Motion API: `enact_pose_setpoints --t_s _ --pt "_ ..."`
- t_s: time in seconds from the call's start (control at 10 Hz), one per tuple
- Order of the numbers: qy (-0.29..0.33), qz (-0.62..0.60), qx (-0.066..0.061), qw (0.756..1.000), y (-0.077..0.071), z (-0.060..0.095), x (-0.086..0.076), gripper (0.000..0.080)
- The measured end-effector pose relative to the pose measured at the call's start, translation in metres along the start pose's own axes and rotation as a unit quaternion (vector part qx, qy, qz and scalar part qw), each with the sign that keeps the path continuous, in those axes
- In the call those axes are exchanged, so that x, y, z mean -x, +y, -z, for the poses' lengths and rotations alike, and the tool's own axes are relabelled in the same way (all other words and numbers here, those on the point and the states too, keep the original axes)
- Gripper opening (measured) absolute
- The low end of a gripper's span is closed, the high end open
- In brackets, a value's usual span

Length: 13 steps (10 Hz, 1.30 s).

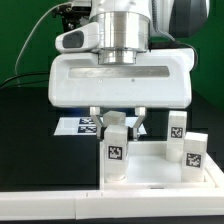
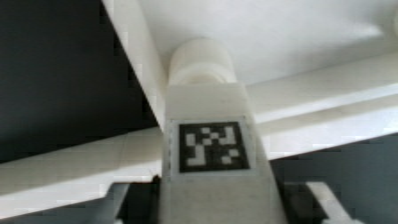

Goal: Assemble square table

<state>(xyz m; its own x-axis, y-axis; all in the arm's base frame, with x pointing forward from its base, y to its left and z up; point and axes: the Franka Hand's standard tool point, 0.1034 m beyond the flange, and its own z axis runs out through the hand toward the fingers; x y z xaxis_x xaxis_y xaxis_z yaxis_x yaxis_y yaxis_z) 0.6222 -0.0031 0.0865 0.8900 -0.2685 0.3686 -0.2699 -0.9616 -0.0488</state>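
The square table's white slab [image 1: 152, 174] lies at the exterior view's lower right, with its raised rim [image 2: 86, 158] showing in the wrist view. One white leg [image 1: 116, 151] with a black-and-white tag [image 2: 214, 146] stands upright at the slab's near left corner. My gripper [image 1: 118, 124] is shut on the upper part of this leg, with a finger [image 2: 322, 203] on each side. The leg's far end [image 2: 199, 60] meets the slab at the corner. Two more tagged legs [image 1: 177, 126] [image 1: 193, 151] stand upright on the slab's right side.
The marker board [image 1: 78, 125] lies flat on the black table behind the held leg. A long white bar [image 1: 50, 203] runs along the front edge. A green backdrop and cables are behind the arm.
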Motion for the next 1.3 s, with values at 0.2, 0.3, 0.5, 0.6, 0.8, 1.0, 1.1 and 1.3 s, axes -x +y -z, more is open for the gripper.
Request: enact_pose_setpoints --t_s 0.2,0.3,0.5,0.6,0.8,1.0,1.1,1.3 --pt "0.015 0.002 0.001 1.000 -0.001 0.000 0.000 0.0285" --pt "0.018 0.002 0.002 1.000 0.000 0.000 0.000 0.0285" --pt "0.016 0.002 0.001 1.000 0.000 0.000 0.000 0.0352" --pt "-0.025 -0.005 -0.005 1.000 -0.001 0.002 0.000 0.0504" --pt "-0.096 -0.021 -0.018 0.995 -0.004 0.006 -0.010 0.0621" --pt "-0.186 -0.033 -0.024 0.982 -0.003 0.005 -0.012 0.0645" --pt "-0.191 -0.035 -0.022 0.981 -0.001 0.000 -0.012 0.0648" --pt "-0.176 -0.042 -0.016 0.983 0.004 -0.006 -0.008 0.0649"
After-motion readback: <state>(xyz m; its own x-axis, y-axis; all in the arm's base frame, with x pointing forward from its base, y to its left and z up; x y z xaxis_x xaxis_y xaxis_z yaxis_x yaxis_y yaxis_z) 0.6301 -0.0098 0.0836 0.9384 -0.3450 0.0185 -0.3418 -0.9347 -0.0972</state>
